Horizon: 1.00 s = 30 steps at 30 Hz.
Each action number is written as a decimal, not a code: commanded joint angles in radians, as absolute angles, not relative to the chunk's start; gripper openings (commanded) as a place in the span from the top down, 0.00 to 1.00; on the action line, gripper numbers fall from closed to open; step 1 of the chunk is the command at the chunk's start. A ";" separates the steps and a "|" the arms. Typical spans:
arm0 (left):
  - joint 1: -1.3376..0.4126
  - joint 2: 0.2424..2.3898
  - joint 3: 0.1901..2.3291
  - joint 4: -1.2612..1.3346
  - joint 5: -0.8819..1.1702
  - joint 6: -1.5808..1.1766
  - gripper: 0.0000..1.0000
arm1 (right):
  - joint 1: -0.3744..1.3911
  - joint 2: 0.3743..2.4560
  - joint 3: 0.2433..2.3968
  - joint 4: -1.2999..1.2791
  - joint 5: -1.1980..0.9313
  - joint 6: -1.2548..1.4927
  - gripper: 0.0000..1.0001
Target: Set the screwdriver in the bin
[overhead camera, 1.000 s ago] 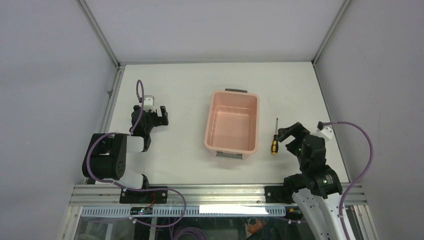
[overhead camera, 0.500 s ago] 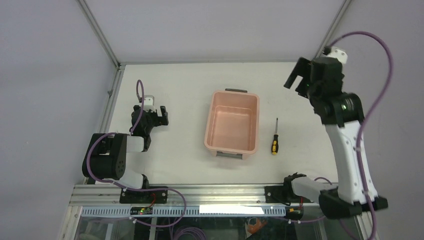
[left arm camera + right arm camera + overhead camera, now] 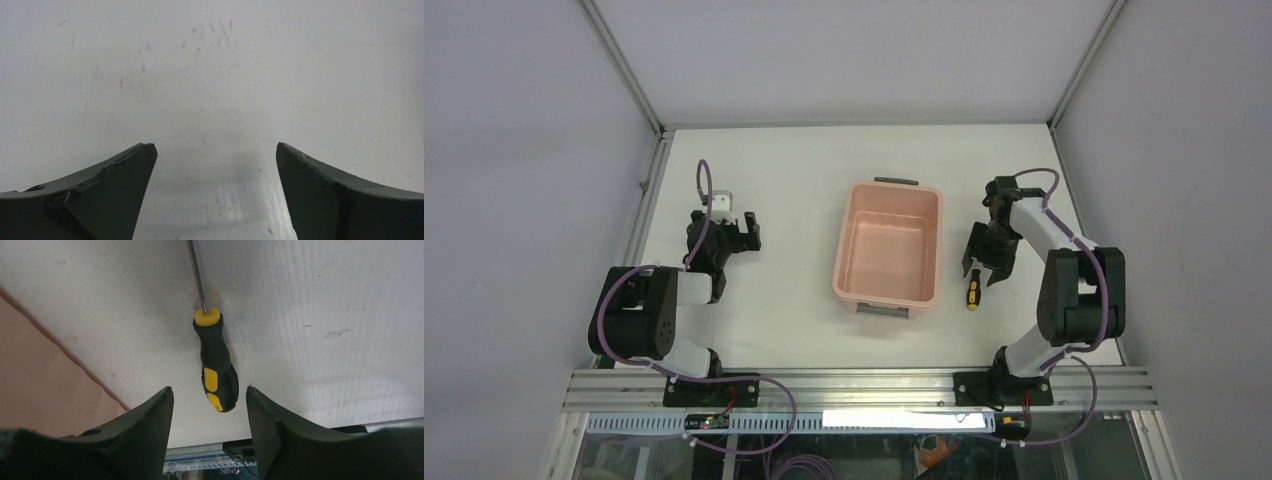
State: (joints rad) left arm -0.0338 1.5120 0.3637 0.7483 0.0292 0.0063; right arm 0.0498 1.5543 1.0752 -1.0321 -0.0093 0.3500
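The screwdriver lies flat on the white table just right of the bin, its yellow-and-black handle toward the near edge. My right gripper hangs over its shaft, fingers pointing down. In the right wrist view the handle runs down between the two dark fingertips, with a gap on each side, so my right gripper is open and touches nothing. The salmon-pink bin shows at the left of that view. My left gripper rests open on the left side, with only bare table between its fingers.
The table's near metal rail shows just beyond the screwdriver's handle end. Grey enclosure walls with aluminium posts border the table. The bin holds nothing.
The right arm swung from raised at the back right down to just over the screwdriver, and its jaws have narrowed. The left arm, bin and screwdriver have not moved.
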 commanded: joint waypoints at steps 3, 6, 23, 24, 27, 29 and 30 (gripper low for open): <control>-0.044 1.507 0.380 0.812 0.039 -0.009 0.01 | 0.050 1.646 1.005 -0.864 -0.034 0.365 0.46; -0.043 1.508 0.381 0.811 0.039 -0.009 0.01 | 0.051 1.690 1.012 -0.847 -0.006 0.367 0.54; -0.044 1.508 0.380 0.811 0.039 -0.009 0.01 | 0.093 1.436 1.501 -1.433 0.067 0.314 1.00; -0.044 1.507 0.380 0.812 0.040 -0.009 0.01 | 0.101 1.430 1.545 -1.467 0.076 0.322 1.00; -0.044 1.507 0.380 0.811 0.040 -0.009 0.01 | 0.176 1.420 1.632 -1.527 0.086 0.367 1.00; -0.044 1.507 0.380 0.811 0.040 -0.009 0.01 | 0.258 1.415 1.651 -1.518 0.084 0.423 1.00; -0.044 1.508 0.380 0.812 0.040 -0.009 0.01 | 0.309 1.414 1.652 -1.499 0.084 0.439 1.00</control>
State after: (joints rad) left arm -0.0338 1.5120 0.3637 0.7483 0.0292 0.0063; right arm 0.1776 1.4204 1.6142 -1.4109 0.0906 0.3618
